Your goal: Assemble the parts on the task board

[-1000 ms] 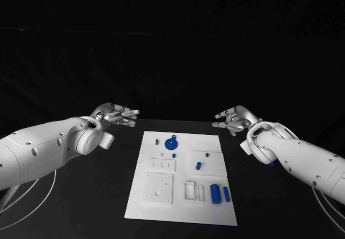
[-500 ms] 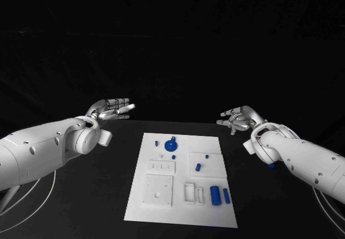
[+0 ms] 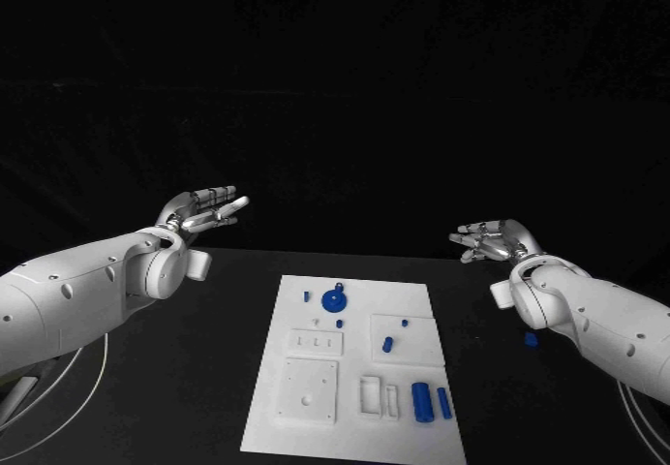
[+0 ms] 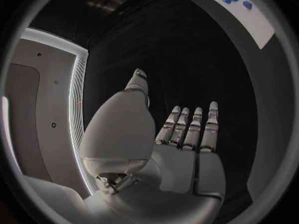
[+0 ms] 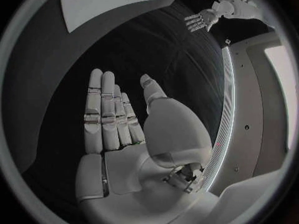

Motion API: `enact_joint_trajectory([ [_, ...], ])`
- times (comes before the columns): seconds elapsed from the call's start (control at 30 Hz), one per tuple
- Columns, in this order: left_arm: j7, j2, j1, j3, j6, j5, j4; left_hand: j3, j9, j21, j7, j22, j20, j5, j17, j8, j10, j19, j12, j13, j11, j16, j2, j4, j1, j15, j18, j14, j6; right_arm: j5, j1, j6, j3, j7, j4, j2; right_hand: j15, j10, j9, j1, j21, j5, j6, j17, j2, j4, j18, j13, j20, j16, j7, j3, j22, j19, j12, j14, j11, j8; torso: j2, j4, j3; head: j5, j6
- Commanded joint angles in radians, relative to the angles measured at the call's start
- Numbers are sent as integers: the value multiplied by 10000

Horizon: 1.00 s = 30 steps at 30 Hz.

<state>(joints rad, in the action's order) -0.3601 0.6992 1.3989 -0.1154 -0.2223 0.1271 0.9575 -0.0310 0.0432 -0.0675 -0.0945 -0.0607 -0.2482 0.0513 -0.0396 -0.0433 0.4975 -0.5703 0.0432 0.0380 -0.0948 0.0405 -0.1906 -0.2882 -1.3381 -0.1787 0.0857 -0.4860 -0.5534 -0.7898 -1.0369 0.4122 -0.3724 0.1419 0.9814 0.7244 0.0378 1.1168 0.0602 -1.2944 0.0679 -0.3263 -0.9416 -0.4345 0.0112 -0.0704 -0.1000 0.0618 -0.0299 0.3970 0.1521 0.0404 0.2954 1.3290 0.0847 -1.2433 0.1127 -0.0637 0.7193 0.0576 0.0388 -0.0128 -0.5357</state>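
Now my left hand (image 3: 199, 208) open at frame left, right hand (image 3: 492, 239) open at right, white board (image 3: 359, 363) lower centre, blue parts (image 3: 335, 299) on it.

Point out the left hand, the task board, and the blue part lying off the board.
left hand (image 3: 198, 209), head view, on its palm.
task board (image 3: 419, 441), head view, bare near corner.
blue part (image 3: 531, 339), head view, on its middle, on the table.

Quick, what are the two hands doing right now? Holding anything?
Left hand: open, fingers stretched out, holding nothing.
Right hand: open, fingers stretched out, holding nothing.
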Motion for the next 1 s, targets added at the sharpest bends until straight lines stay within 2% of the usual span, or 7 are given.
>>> enact_joint_trajectory([
  [0.03,-530,-62,51,25,-105,-433,-202,89,12,6,9,14,-149,-11,-11,-8,117,-15,-37,14,-15,3,142,40,23,34,227,-126,-82,1161,-43,-365,-5,695,-191,-3,57,-129,-8,9,84,-32,67,251,-107,-87,-174,-15,8,161,-3,48,-578,145,-123,50,26,45,1,4,-3,-43,-28],
  [0.23,-473,-48,75,34,-41,-511,-182,325,30,-100,-120,-38,-214,19,-39,-29,609,-368,-15,35,-143,39,562,609,6,-22,479,-710,-458,142,-79,-594,-5,488,-271,174,-142,442,-4,-140,427,-135,-153,275,-181,-417,-196,-25,217,600,-14,-310,-1006,559,-124,-160,-137,42,-4,16,-9,-147,-143],
  [0.33,-313,21,80,32,44,-413,82,165,64,-791,-388,-279,377,593,-218,-55,2346,-2065,49,120,-434,200,1300,1935,102,-189,207,-4544,-1422,-1088,-86,-928,-5,220,-130,424,-397,1450,19,-233,755,-258,-803,106,-102,-686,-185,-9,436,907,-166,-586,-891,946,154,-545,-498,22,-5,30,-21,-436,-285],
  [0.43,-126,152,81,26,138,-235,484,-133,129,-1270,-558,-319,827,785,-260,-139,3927,-2638,130,170,-678,361,1865,2865,180,116,-122,-5422,-2475,-1998,-85,-1233,-6,0,-35,652,-724,2471,23,-290,1319,-239,-1023,-300,34,-936,-118,168,752,1526,-307,-691,-609,1617,512,-1209,-899,15,-6,8,-26,-807,-464],
  [0.53,81,335,80,14,230,42,1065,-278,165,-1524,-582,-345,1054,788,-250,-151,5021,-2996,146,210,-633,502,2058,3153,109,299,-227,-5895,-3345,-2655,-41,-1512,-5,-179,54,946,-904,2863,24,-252,1934,-337,-1098,-1093,142,-1196,57,484,1020,2430,-360,-808,-170,1776,732,-1213,-1039,16,-11,-45,-37,-1280,-656],
  [0.63,221,492,78,-6,278,222,1564,-379,231,-1865,-529,-435,1332,812,-291,-206,5672,-3524,197,211,-469,945,2215,3339,23,581,-256,-6568,-4240,-3000,47,-1596,-4,-281,147,1213,-956,2798,25,-155,2560,-338,-1123,-1800,168,-1415,124,981,1117,3237,-375,-896,382,1583,1021,-926,-1078,16,-22,-94,-54,-1483,-766],
  [1.0,508,1010,11,-242,351,434,3242,-784,224,-2136,-553,-313,1581,831,-263,-196,6251,-3674,187,216,-329,1373,2499,3665,-8,730,-501,-6688,-4358,-3901,652,-1577,5,-890,643,2201,-965,385,27,-109,5145,-275,-1083,-3653,169,-1570,-155,5577,1100,5432,-414,-580,3332,586,6059,-585,-1090,12,-124,-343,-153,-1916,-994],
])
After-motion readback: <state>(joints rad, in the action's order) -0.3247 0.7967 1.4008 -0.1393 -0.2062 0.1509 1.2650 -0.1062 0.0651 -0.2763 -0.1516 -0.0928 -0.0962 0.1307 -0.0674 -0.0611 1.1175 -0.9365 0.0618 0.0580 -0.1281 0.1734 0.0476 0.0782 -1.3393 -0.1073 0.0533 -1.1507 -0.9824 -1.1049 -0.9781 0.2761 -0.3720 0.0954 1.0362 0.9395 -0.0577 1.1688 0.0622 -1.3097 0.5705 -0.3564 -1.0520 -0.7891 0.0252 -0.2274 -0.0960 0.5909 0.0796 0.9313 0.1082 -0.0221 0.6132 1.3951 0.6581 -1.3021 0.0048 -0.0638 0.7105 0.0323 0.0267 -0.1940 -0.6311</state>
